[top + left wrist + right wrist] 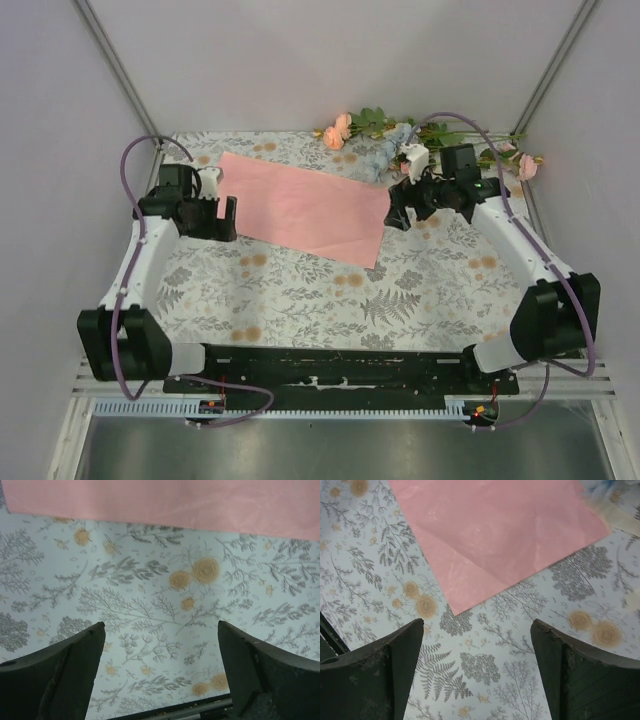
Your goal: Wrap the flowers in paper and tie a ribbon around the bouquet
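A: At the back right of the tabletop [300,300], the flowers [400,145] lie loose, just beyond the far right corner of the paper [300,205]. The paper itself lies flat in the middle. Nothing is wrapped, so I judge the step in hand is getting the stems onto the sheet.

B: And the grippers?

A: Both are wide and empty. The left gripper [224,213] hangs at the sheet's left edge, and the right gripper [398,215] is just beside its right edge.

B: Then the right one should take the stems low, not by the blooms. It should lay them slantwise with the heads past the paper's edge. The left could pin the thin sheet so it doesn't slide.

A: Agreed. Some things are unclear, though. The right arm covers part of the stems, and the right wrist view shows only a blurred bit of blossom. I can't place the ribbon; a cream strip [622,517] at that view's corner may be it.
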`<state>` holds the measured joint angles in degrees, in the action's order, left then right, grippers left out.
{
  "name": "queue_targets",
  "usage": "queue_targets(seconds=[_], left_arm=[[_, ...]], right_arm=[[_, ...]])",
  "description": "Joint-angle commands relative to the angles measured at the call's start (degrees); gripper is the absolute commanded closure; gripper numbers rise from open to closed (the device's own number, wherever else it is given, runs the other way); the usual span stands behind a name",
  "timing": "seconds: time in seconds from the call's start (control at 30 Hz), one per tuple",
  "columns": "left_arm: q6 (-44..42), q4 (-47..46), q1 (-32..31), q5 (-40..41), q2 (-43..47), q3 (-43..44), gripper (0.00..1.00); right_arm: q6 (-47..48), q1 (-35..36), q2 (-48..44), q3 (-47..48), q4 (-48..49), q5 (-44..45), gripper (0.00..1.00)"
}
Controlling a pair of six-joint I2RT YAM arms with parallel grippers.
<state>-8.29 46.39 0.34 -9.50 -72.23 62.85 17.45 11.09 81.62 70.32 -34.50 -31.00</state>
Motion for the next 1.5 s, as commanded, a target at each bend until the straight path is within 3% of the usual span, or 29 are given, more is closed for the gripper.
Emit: queue_targets(seconds=[0.0,0.1,0.2,0.27,0.4,0.57,0.8,1.23,1.37,1.47], left_arm=[[-7.34,0.18,6.24,-6.3,-15.96,16.55,0.0],[-11.73,3.6,12.3,-19.2,-28.45,30.09,0.0],[-15.86,11.24,14.42,-27.22,-41.02,45.29,0.0],[-16.32,13.81,14.43,-28.65,-47.72,53.04,0.0],[-15.7,11.19,14.6,-27.25,-56.08,60.01,0.0],[-13.51,6.09,15.04,-25.05,-62.85,63.01,0.0],[-10.69,-0.77,15.04,-21.88,-65.32,61.52,0.0],[-9.81,-2.45,15.22,-24.08,-66.99,57.56,0.05],[-9.9,-2.53,15.31,-26.79,-66.12,56.77,0.13],[-9.99,-3.41,15.3,-30.48,-63.84,54.06,0.28]], right_arm=[[-5.84,4.54,8.88,7.8,-0.65,-3.88,0.06],[-8.04,6.57,15.3,11.58,-1.09,-6.43,0.08],[-10.06,7.45,20.14,14.57,-1.88,-8.8,0.1],[-11.56,7.72,22.69,15.71,-1.89,-9.95,0.1],[-12.53,8.68,26.3,17.21,-2.59,-10.13,0.11],[-12.36,8.86,30.43,18.44,-4.25,-8.64,0.11],[-10.86,8.77,36.76,21.34,-8.21,-7.67,0.11],[-11.04,8.86,42.74,25.65,-11.55,-3.45,0.12],[-11.21,8.86,43.79,26.18,-11.99,-2.4,0.12],[-11.3,8.86,44.67,26.44,-12.17,-1.95,0.13]])
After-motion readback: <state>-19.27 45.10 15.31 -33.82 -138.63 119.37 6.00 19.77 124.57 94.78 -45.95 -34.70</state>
